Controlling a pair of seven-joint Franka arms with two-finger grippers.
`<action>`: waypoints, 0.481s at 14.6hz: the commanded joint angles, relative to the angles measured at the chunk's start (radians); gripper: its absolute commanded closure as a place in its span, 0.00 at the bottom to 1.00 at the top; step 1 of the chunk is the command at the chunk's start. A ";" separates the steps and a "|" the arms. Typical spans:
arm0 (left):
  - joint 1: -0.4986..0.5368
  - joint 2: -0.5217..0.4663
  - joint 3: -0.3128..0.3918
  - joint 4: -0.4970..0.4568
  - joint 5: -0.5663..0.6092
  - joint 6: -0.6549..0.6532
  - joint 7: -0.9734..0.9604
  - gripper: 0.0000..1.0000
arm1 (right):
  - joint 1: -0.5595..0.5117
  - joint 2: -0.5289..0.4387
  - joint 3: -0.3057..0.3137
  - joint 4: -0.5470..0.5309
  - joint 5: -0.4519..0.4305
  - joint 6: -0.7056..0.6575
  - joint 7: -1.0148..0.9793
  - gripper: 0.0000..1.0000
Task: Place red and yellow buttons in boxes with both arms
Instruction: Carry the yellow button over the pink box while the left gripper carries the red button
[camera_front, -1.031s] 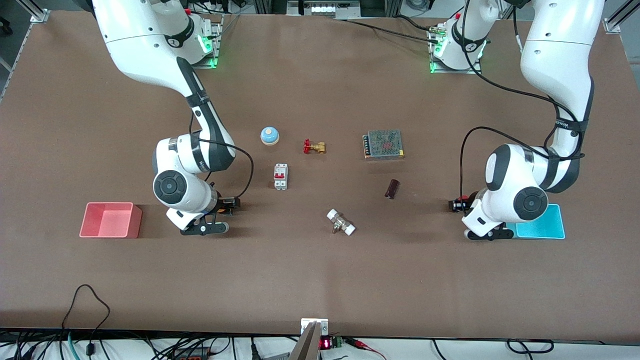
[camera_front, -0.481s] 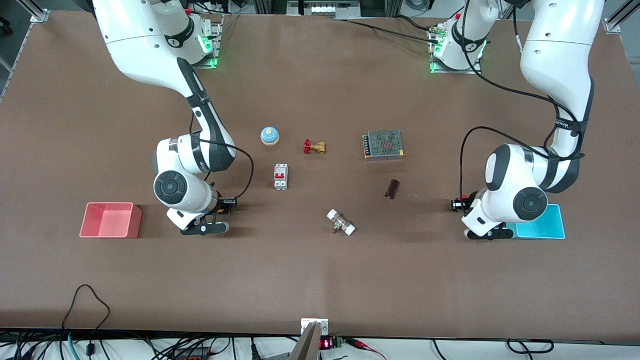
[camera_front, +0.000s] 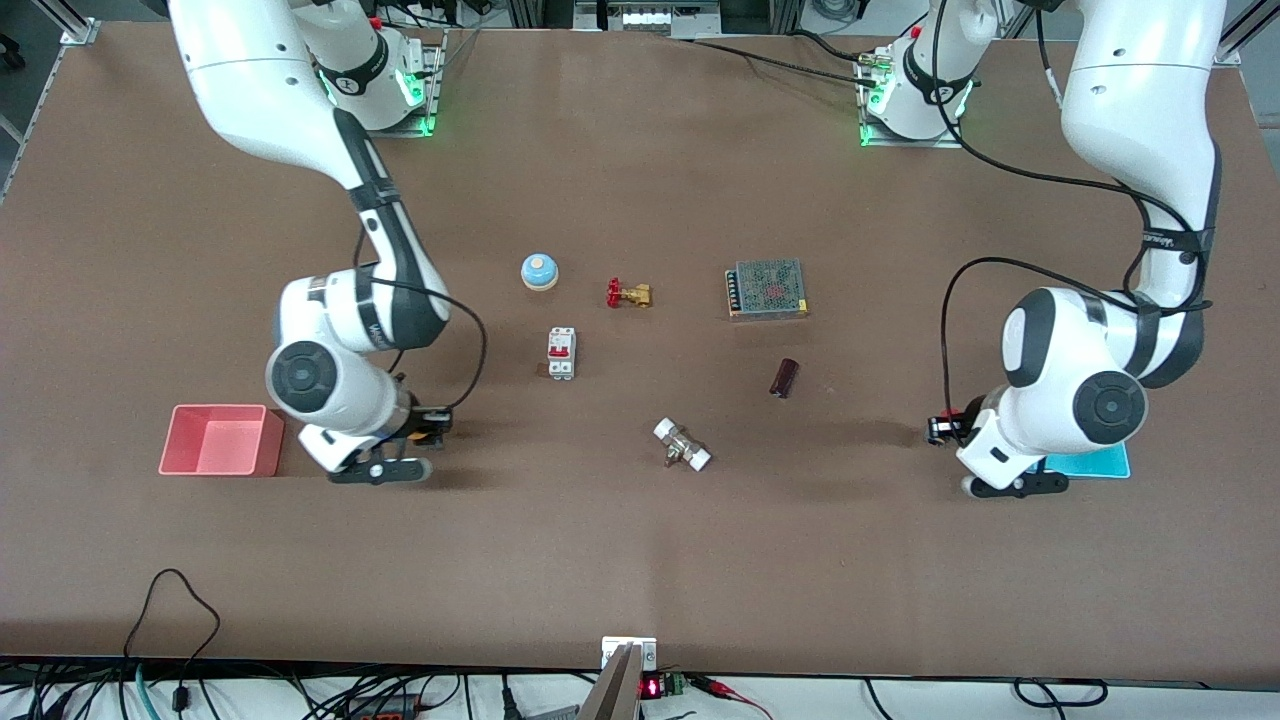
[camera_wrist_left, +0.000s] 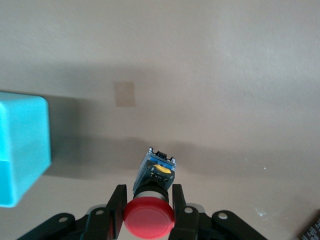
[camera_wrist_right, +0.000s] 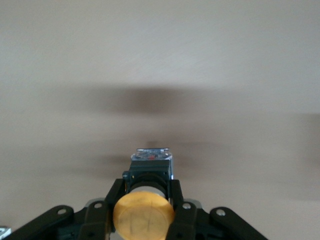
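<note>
My left gripper is shut on the red button and holds it over the bare table, beside the cyan box, which the arm largely covers. The cyan box also shows in the left wrist view. My right gripper is shut on the yellow button and holds it over the table beside the pink-red box, which is open and empty. In both wrist views the fingers press on the button's black body just under the cap.
In the middle of the table lie a blue dome with a white base, a brass valve with a red handle, a white circuit breaker, a metal power supply, a dark cylinder and a white-ended fitting.
Both arms have moved outward with their buttons: the right gripper toward the pink-red box, the left gripper toward the cyan box, both a little lower in the front view.
</note>
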 joint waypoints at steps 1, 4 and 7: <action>0.031 -0.018 0.010 0.049 -0.006 -0.061 0.008 0.75 | -0.052 -0.025 -0.073 0.069 0.023 -0.151 -0.053 0.68; 0.080 -0.018 0.010 0.121 -0.003 -0.124 0.074 0.75 | -0.151 -0.025 -0.091 0.129 0.020 -0.240 -0.130 0.68; 0.119 -0.018 0.010 0.137 0.019 -0.129 0.140 0.75 | -0.262 -0.020 -0.090 0.135 0.019 -0.234 -0.278 0.68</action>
